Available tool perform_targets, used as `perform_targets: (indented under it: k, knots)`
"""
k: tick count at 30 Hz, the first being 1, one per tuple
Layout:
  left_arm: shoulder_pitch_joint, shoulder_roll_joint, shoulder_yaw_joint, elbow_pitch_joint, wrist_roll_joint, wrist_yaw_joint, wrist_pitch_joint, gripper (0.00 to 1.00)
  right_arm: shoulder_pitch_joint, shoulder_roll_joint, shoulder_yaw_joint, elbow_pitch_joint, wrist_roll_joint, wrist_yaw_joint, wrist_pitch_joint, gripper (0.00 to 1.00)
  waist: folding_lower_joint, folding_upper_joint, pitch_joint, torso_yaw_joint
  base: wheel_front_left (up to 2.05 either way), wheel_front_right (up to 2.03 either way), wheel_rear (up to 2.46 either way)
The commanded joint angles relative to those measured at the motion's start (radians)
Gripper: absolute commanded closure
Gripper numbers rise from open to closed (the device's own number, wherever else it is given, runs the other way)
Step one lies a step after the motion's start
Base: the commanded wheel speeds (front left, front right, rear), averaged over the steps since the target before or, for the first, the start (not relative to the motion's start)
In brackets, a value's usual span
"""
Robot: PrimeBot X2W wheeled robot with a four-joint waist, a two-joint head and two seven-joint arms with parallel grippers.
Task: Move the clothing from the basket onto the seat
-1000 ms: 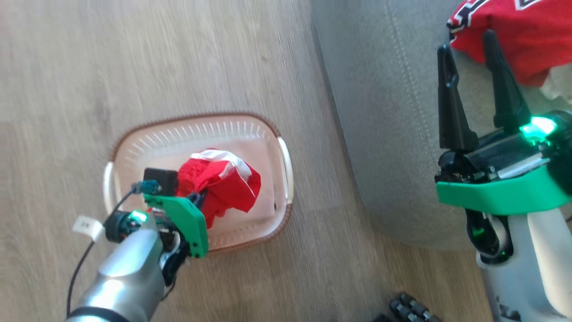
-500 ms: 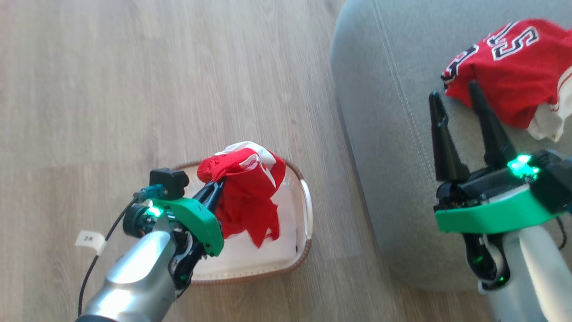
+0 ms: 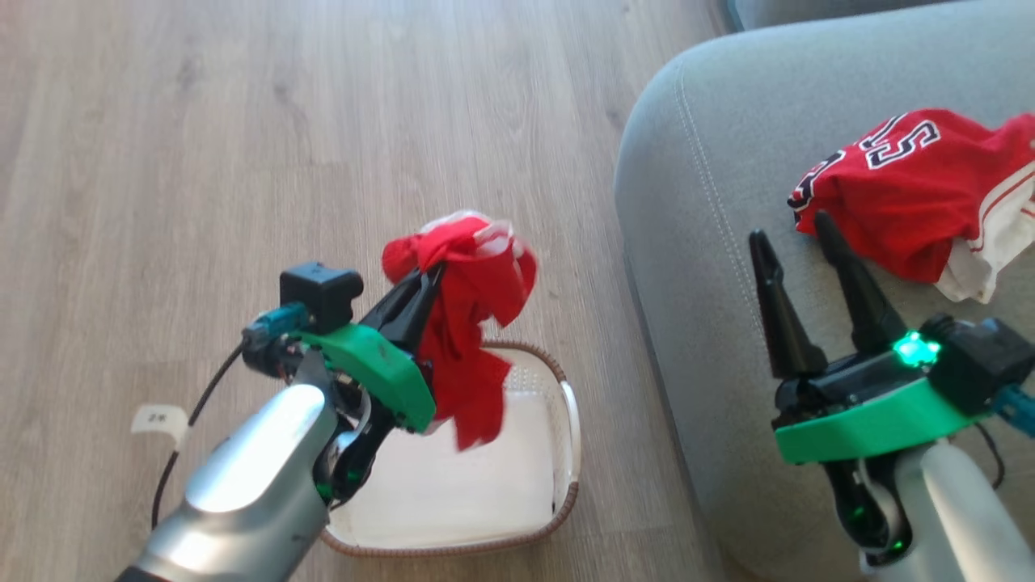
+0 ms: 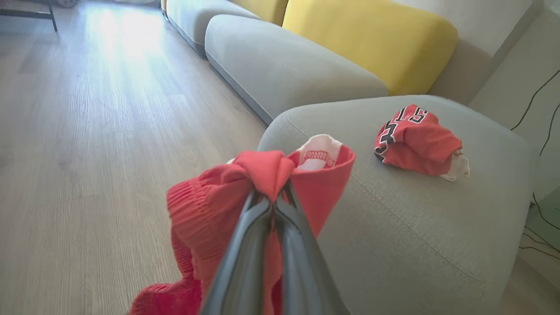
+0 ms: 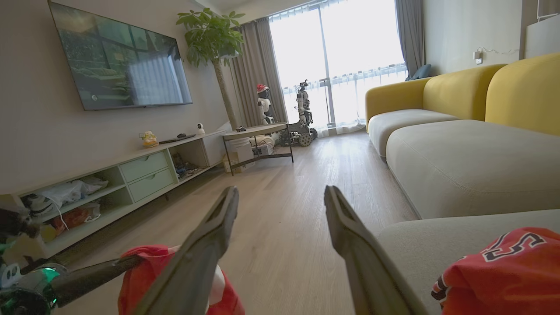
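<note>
Red fabric with white trim, the held garment [image 3: 473, 323], is pinched near its top between the pressed-together fingers of the left tool [image 3: 433, 275], so the rest hangs free in a loose bunch above the basket [image 3: 485, 493], which stands on the wooden floor [image 3: 242, 121] at 6 o'clock in the head view. The grip is judged to be taken high on a fold so that the cloth is carried clear of the brown rim without the light basket being dragged along. The seat [image 3: 711, 202] lies at 3 o'clock from the basket, just beside it, and its top stands higher than the rim, which is likely why the garment is held up so high. The jersey [image 3: 897, 202] is laid crumpled on the seat, at 2 o'clock from the held garment and well apart from it, its black white-outlined letters turned up. The right tool [image 3: 788, 228] is held over the seat's near edge with fingers spread and nothing between them, the jersey just beyond its tips at 1 o'clock; it is judged to be ready to take hold of the held garment. Counted: two red garments, one in the air and one on the seat; one basket, its white bottom bare wherever the arm does not hide it; one seat; two tools.
</note>
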Motion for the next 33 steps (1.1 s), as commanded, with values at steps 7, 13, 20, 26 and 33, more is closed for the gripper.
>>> perform_targets:
  k: [7,13,20,26,33]
  knots:
    - [-0.056,0.082,0.050,-0.209,0.017,0.048,0.061,1.00,0.016,-0.011,0.059,-0.008,0.018,0.007,0.015,0.00,0.0001,-0.0001,-0.038,0.006,0.00,0.00,0.00]
    - [-0.079,0.104,0.060,-0.314,0.018,0.078,0.104,1.00,0.031,-0.014,0.083,0.007,0.027,0.007,0.021,0.00,0.0001,-0.0001,-0.051,0.007,0.00,0.00,0.00]
    - [-0.089,0.129,0.082,-0.397,0.017,0.110,0.123,1.00,0.044,-0.014,0.098,0.023,0.032,0.007,0.022,0.00,0.0001,-0.0001,-0.045,0.009,0.00,0.00,0.00]
    - [-0.083,0.151,0.098,-0.437,0.018,0.129,0.119,1.00,0.040,-0.014,0.108,0.034,0.034,0.007,0.019,0.00,0.0001,-0.0001,-0.036,0.013,0.00,0.00,0.00]
    - [-0.074,0.168,0.108,-0.462,0.016,0.140,0.115,1.00,0.034,-0.017,0.114,0.043,0.037,0.007,0.018,0.00,0.0001,-0.0001,-0.033,0.018,0.00,0.00,0.00]
